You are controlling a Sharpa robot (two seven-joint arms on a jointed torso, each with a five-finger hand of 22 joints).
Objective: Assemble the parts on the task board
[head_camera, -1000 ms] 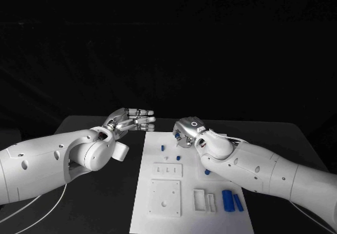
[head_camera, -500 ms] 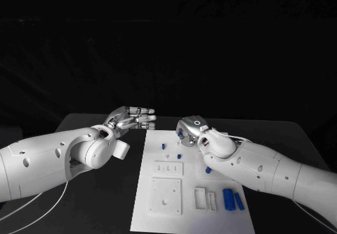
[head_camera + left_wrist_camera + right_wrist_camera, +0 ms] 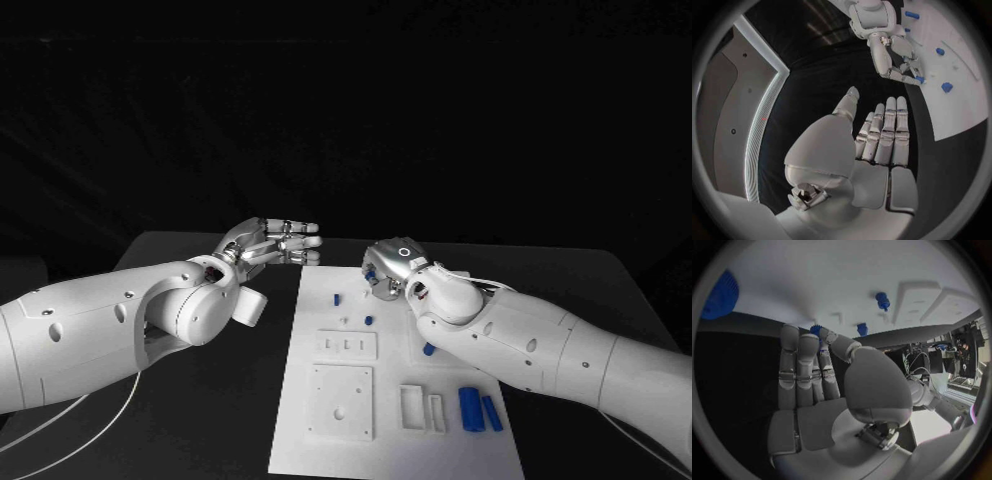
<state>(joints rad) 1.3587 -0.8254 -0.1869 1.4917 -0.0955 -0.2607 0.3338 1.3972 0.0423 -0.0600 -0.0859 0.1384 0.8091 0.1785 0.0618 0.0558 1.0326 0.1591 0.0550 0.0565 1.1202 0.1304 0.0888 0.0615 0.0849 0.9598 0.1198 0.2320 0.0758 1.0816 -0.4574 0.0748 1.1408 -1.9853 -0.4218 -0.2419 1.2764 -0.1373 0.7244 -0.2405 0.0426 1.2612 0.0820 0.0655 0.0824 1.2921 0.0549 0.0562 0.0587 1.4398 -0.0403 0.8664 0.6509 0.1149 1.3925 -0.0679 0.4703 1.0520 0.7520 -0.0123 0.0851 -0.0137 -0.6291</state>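
The white task board [image 3: 389,445] lies in the middle of the black table. Small blue parts stand on its far half [image 3: 336,299] [image 3: 368,321] [image 3: 428,349], and two longer blue parts [image 3: 480,409] lie near its right edge. My right hand [image 3: 387,270] hovers over the board's far end and pinches a small blue part [image 3: 816,330] between thumb and fingertip; the same part [image 3: 920,79] shows at that hand's fingertips in the left wrist view. My left hand [image 3: 274,242] floats just left of the board's far corner, fingers straight, holding nothing.
White raised blocks [image 3: 346,346] [image 3: 340,402] [image 3: 421,411] sit on the board's near half. A blue ridged round part [image 3: 720,295] lies at the board's edge in the right wrist view. Black table [image 3: 216,420] flanks the board on both sides.
My right hand has edged slightly to the right above the board's far end, still pinching the blue part. The left hand has barely moved.
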